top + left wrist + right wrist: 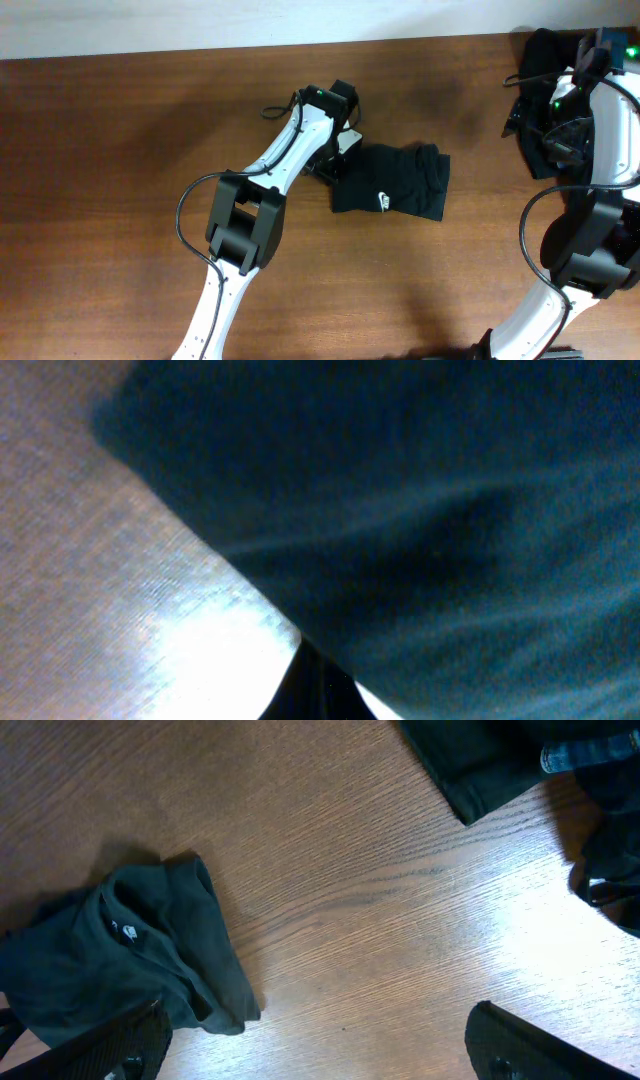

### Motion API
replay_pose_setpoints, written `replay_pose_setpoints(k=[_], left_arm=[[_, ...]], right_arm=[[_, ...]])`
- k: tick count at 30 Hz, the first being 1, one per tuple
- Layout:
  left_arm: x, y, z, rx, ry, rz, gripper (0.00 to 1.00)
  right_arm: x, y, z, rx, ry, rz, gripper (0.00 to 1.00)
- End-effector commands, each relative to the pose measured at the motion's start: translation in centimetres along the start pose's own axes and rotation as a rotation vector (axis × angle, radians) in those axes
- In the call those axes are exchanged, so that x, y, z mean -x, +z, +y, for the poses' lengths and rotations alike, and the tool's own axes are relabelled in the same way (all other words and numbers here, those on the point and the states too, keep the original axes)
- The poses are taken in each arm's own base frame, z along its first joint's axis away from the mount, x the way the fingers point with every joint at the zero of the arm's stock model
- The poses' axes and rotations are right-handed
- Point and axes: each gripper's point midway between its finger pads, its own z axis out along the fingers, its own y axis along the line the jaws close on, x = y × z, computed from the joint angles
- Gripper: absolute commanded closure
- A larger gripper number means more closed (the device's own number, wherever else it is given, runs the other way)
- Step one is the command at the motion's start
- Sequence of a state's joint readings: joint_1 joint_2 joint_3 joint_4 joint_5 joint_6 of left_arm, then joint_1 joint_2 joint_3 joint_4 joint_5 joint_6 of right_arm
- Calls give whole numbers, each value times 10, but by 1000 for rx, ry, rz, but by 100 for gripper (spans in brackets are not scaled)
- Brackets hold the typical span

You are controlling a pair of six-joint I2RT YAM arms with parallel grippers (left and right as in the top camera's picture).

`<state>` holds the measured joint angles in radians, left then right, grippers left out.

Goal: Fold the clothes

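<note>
Resting at the left edge of the folded black garment (392,185), which lies mid-table (120,200) with its white logo (383,199) up, the left end effector (336,160) is closed; whether it pinches fabric cannot be told. The right end effector (320,1025) hangs wide open and empty near the unfolded black pile (540,70). This piece looks nearly finished; next probably comes letting go and fetching another.

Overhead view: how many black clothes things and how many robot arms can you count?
Folded black fabric garment with a small white logo: 1
Loose heap of black fabric clothes: 1
White-and-black robot arms, left and right: 2
Total: 4
</note>
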<state>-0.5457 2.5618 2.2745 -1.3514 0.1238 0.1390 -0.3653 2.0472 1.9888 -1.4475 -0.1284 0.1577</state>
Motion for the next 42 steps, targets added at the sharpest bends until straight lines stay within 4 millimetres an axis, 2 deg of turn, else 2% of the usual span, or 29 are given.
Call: replay_pose_setpoints(k=[1,5,9,16,18,21,24,29,38,42], left_arm=[[-3,7,8,37,3,21,100],[10,0,50,264,-56,-35,100],[43,-9,67,355,-64,-169,100],[107,-31,69,356,-67,-454,100],[118,-32,59,300,-44,-497,100],[124,-29,32,156,36,-518,100],[121,-23,14,67,62,-507,100],[108,-13,3,48,70,-440,100],[43,8,-6,5,38,-163,100],[11,11,-34,-116,33,-33,100]], right_arm=[[3,-7,-1,-5,7,-24,1],[3,-7,-1,-5,7,-24,1],[3,-7,-1,-5,7,-24,1],[3,-7,-1,-5,7,-24,1],[3,-7,-1,-5,7,-24,1],[3,-7,-1,-5,7,-24,1],[3,-7,-1,-5,7,-24,1],[3,-7,-1,-5,7,-24,1],[3,-7,-1,-5,7,-24,1],[3,-7,-1,-5,7,-24,1]])
